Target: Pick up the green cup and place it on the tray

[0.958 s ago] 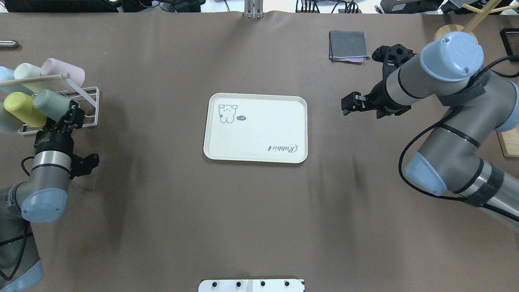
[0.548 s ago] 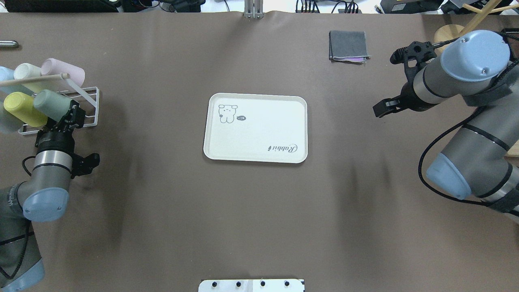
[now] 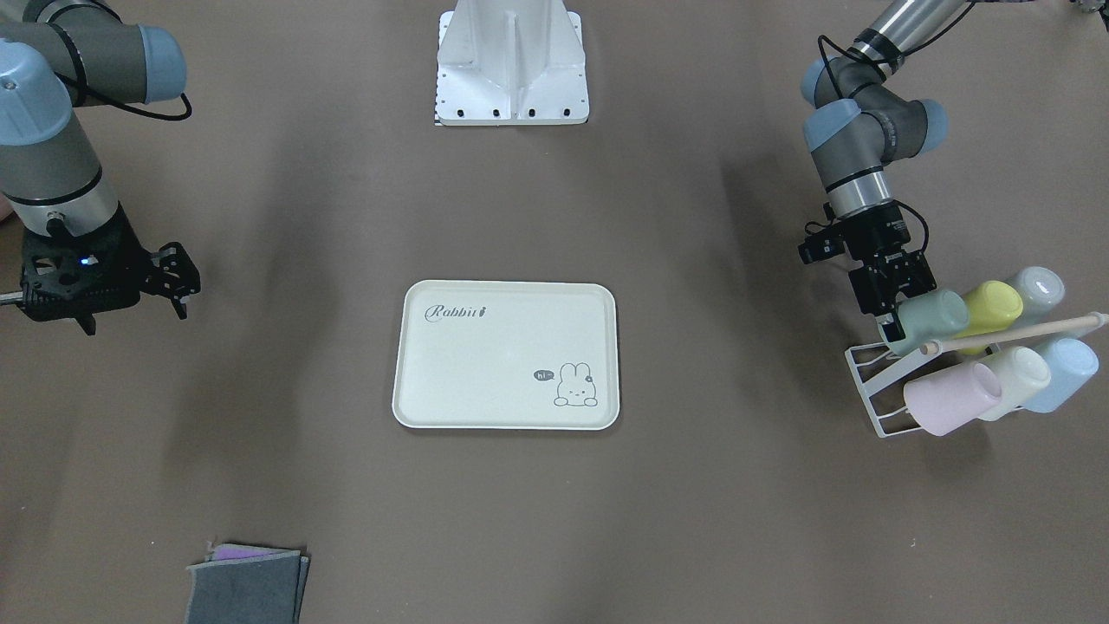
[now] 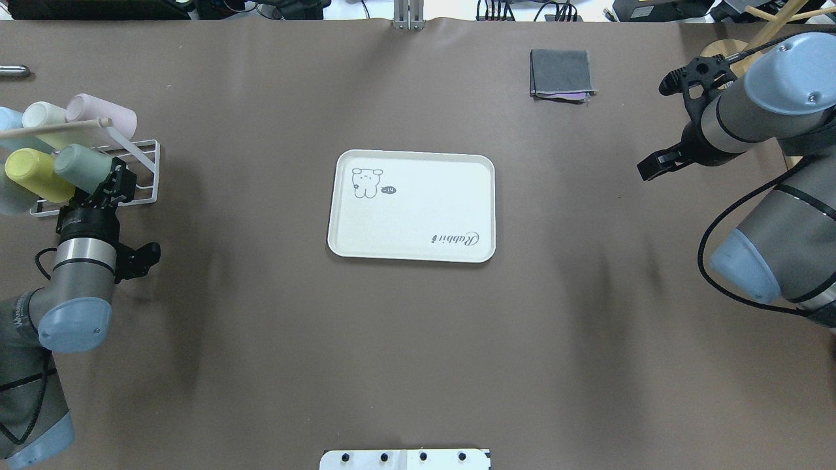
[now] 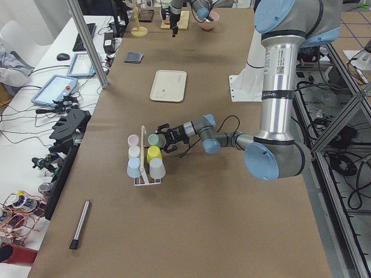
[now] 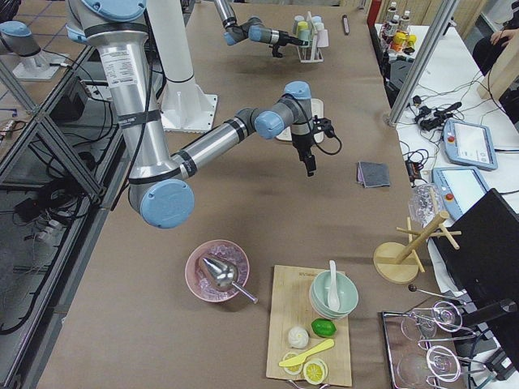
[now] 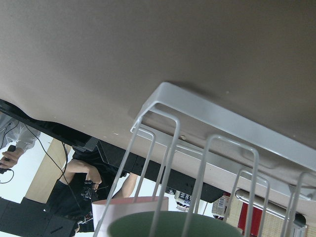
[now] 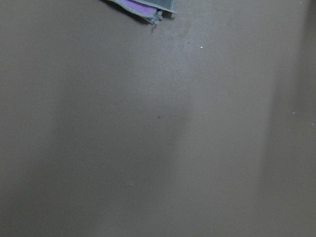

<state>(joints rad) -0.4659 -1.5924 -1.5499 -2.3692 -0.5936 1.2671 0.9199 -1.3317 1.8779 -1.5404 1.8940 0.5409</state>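
Brown matting covers the table (image 4: pixel 274 339) edge to edge; at the top of the overhead view, cables and gear show past the far edge.

Left arm: rises from the lower left of the overhead frame, wrist straight, aimed up-frame at the white wire rack (image 4: pixel 145 171). The left gripper (image 4: pixel 116 184) sits at the mouth of the green cup (image 4: pixel 81 168), which hangs upside down on the rack at the frame's left edge, beside a yellow cup (image 4: pixel 31 173). I cannot tell whether the fingers are pinching the rim or merely next to it; the wrist camera shows only rack wires and the cup's rim at the bottom edge.

Right arm: folded at the upper right of the overhead frame. The right gripper (image 3: pixel 184 282) hovers over bare matting with its fingers spread, holding nothing.

The tray (image 4: pixel 418 212) lies flat at frame centre with nothing on it, well apart from both grippers. A folded grey cloth (image 4: pixel 562 72) lies at upper right, near the right arm. A pink cup (image 4: pixel 101 112) and a cream cup (image 4: pixel 44 116) sit on the rack's upper row, under a wooden dowel (image 4: pixel 55 127).
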